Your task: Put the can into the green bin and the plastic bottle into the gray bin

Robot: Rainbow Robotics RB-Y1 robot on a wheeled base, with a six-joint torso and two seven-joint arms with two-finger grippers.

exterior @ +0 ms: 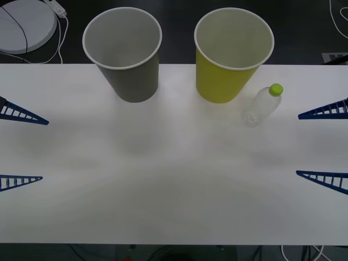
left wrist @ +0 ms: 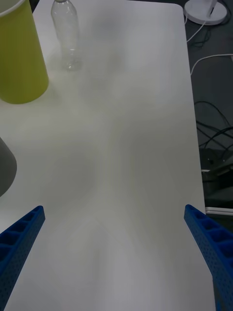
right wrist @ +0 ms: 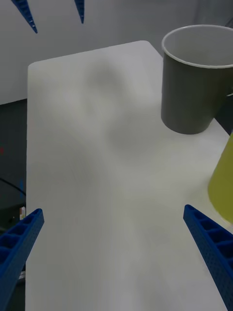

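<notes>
The gray bin [exterior: 122, 54] stands upright at the back left of the white table [exterior: 174, 190], and the green bin [exterior: 231, 54] stands to its right. The plastic bottle [exterior: 263, 106], clear with a lime-green cap, stands upright just right of the green bin. The can is out of view. My left gripper [exterior: 44, 150] hangs open at the table's left edge, my right gripper [exterior: 297, 144] open at the right edge, below the bottle, both holding nothing. The right wrist view shows the gray bin [right wrist: 194, 92] and the side of the green bin [right wrist: 224, 180]. The left wrist view shows the green bin [left wrist: 19, 58] with the bottle [left wrist: 67, 34] beside it.
A round white device [exterior: 24, 24] with a cable lies on the dark floor behind the table's back left corner. More cables [left wrist: 213, 141] run along the floor past the table's edge. The table's front half is bare white surface.
</notes>
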